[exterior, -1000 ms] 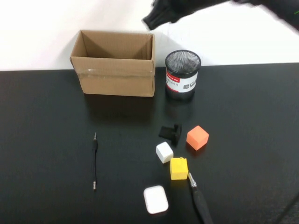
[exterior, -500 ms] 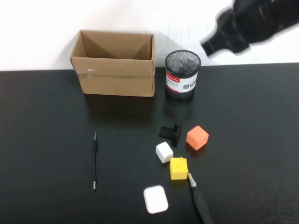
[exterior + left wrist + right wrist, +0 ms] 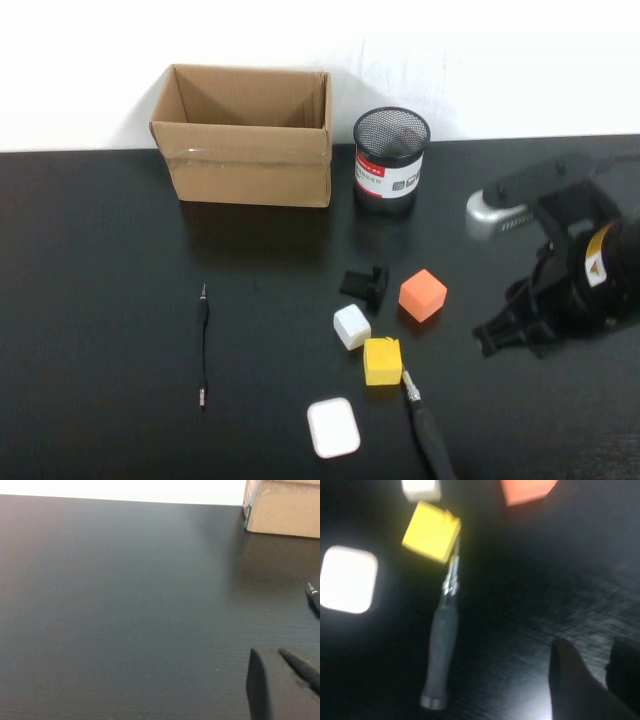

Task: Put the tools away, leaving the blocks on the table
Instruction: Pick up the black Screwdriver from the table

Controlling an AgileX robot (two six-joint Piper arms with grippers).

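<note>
Thick screwdriver (image 3: 428, 433) looks rigid, light; grab mid-handle. Right gripper (image 3: 515, 335) hovers beside it, jaws part-spread, empty. Left gripper (image 3: 280, 680) parked, jaws pressed together.

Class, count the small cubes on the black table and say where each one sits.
3. The orange cube is nearest the mesh cup, the white cube lies left of it, and the yellow cube touches the screwdriver tip.

— Non-task items on the surface?
— Open cardboard box (image 3: 244, 136) at the far edge, upright. Black mesh pen cup (image 3: 390, 160) just beside it. Small black bracket-like piece (image 3: 364, 284) mid-table. White rounded case (image 3: 333, 427) nearest the camera.
</note>
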